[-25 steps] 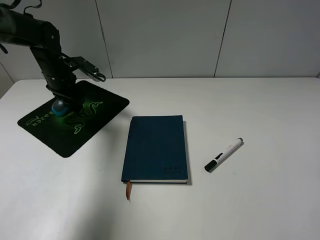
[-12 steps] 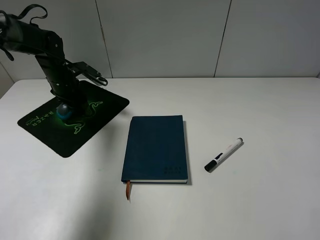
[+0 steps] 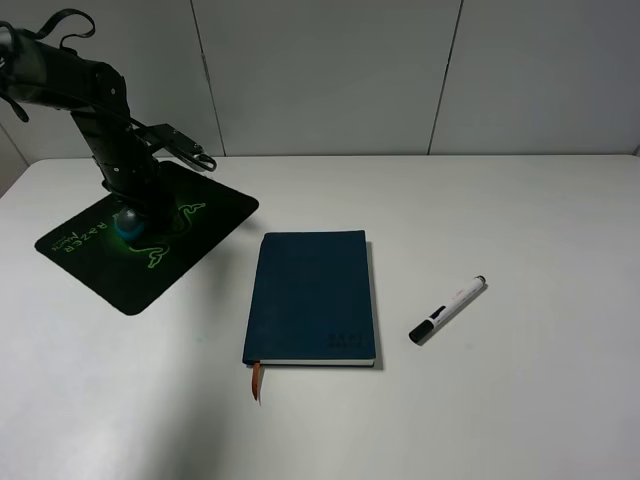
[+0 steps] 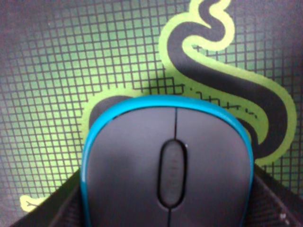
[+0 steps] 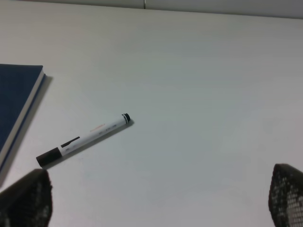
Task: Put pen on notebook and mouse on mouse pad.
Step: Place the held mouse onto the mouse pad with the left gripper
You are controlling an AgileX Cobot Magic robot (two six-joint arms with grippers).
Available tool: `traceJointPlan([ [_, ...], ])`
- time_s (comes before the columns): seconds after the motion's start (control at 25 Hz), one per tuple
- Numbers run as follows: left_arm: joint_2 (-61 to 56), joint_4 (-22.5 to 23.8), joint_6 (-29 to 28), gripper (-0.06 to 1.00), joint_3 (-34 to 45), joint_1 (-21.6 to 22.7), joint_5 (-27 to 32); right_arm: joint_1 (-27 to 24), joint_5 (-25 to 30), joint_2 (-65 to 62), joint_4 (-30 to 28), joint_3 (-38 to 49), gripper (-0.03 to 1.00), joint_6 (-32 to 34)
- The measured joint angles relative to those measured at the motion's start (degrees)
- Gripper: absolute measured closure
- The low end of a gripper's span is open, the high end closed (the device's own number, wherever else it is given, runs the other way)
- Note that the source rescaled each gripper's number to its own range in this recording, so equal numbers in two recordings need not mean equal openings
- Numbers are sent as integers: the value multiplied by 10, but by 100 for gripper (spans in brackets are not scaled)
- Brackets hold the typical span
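One of everything on the counter point(image 3: 520, 200): one mouse, one mouse pad, one notebook, one pen. And two claws, one in play on each side.

Over at the far left corner of the counter, the black mouse pad point(image 3: 110, 270) lies at an angle, its green snake logo glowing. The mouse point(image 3: 127, 224) sits right on it, over the logo, grey top and teal rim clear in the left wrist view. The left claw point(image 3: 133, 208) hangs directly above the mouse, and its two dark meshed fingers point(image 4: 45, 210) flank the mouse's sides. Are they clamped or only resting beside it? Clamped.

Mid-counter, toward the near edge, the navy notebook point(image 3: 312, 295) lies flat and closed, a brown ribbon point(image 3: 256, 381) poking out at its near left corner. Nothing lies on its cover.

The pen point(image 3: 447, 309) is on the bare counter between the notebook and the right edge, apart from the notebook. It lies on a slant, black cap pointing toward the near edge.

The right claw point(image 5: 156, 201) hovers above the counter well away from the pen. Its two fingers point(image 5: 23, 198) stand wide apart with nothing between them, the pen lying well off from their tips.
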Motion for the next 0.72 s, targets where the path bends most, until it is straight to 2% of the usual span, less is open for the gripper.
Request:
traceJointPlan([
  [0.12,0,0,-4,94,0,0,-1,0,0,0,0,0,-3,0],
  [0.16,0,0,-14,80,0,0,-2,0,0,0,0,0,-3,0],
  [0.2,0,0,-22,54,0,0,-6,0,0,0,0,0,-3,0],
  [0.24,0,0,-30,35,0,0,-12,0,0,0,0,0,-3,0],
  [0.32,0,0,-41,10,0,0,-23,0,0,0,0,0,-3,0],
  [0.4,0,2,-44,1,0,0,-25,0,0,0,0,0,-3,0],
  [0.48,0,2,-45,-3,0,0,-25,0,0,0,0,0,-3,0],
  [0.72,0,2,-46,-5,-7,0,-14,0,0,0,0,0,-3,0],
])
